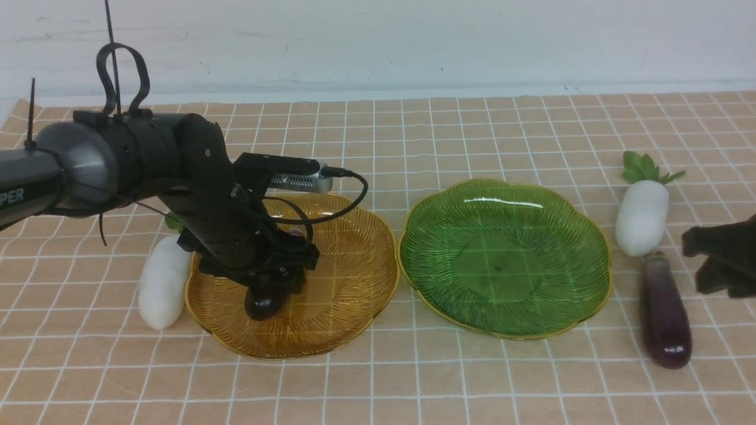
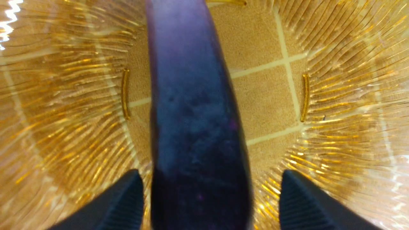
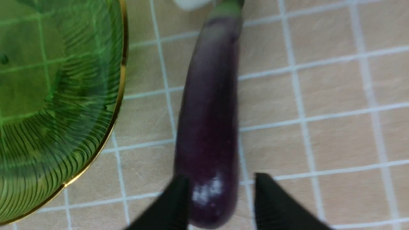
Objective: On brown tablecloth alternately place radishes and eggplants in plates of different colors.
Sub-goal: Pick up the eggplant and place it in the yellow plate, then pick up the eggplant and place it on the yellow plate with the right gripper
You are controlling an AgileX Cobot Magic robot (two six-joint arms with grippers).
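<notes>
On the brown tablecloth a dark purple eggplant lies in the amber plate. My left gripper hangs just over it. In the left wrist view this eggplant runs between the fingertips with a gap on each side, so my left gripper is open. One radish lies against the amber plate's left rim. The green plate holds nothing. To its right lie a second radish and a second eggplant. My right gripper is open above the rounded end of that eggplant.
The white wall runs behind the cloth's far edge. My right gripper enters at the right edge of the front view, next to the right radish and eggplant. The green plate's gold rim lies close to the right eggplant.
</notes>
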